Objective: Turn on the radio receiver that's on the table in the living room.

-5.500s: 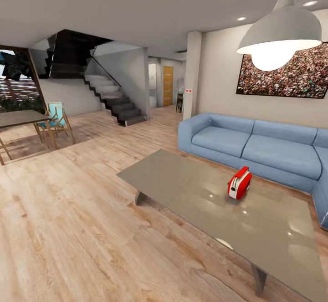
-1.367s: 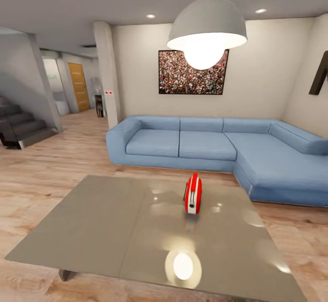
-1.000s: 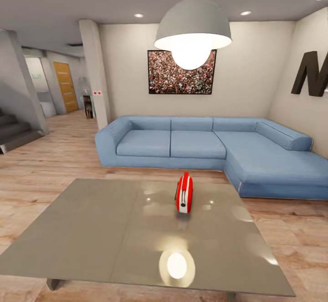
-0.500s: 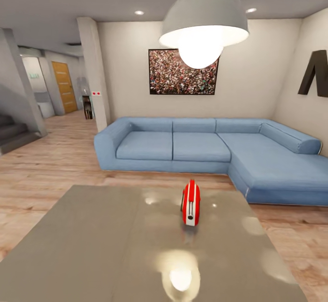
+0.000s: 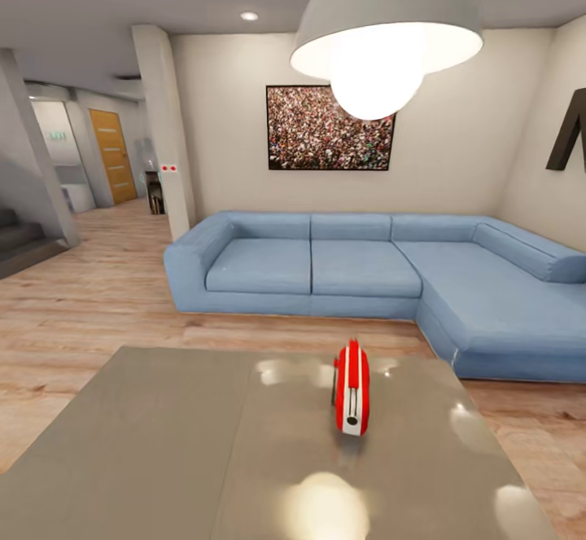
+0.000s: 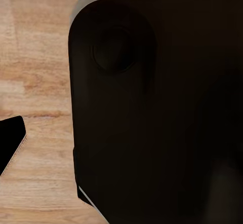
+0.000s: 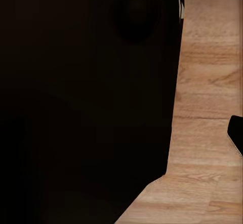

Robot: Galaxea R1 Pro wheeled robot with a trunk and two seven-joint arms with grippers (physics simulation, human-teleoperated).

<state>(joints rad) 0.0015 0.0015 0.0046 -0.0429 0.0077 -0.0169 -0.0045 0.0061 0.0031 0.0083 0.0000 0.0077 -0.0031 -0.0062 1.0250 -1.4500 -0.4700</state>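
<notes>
Now: radio receiver (image 5: 351, 388) upright on table (image 5: 163, 442) | gripper state: cannot tell

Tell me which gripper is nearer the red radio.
Right, probably: the radio sits slightly right of centre on the table; both wrist views face floor beside the robot's dark body.

the camera swings from the staircase side to face the blue sofa (image 5: 366, 267) head-on, then closes in on the coffee table (image 5: 163, 434). the coffee table now runs off the lower edge of the head view. the radio receiver (image 5: 352, 388) appears larger and lower in the picture, its narrow end toward the camera. the pendant lamp (image 5: 382, 15) looms larger, its top cut off. the stairs slip to the left edge.
</notes>
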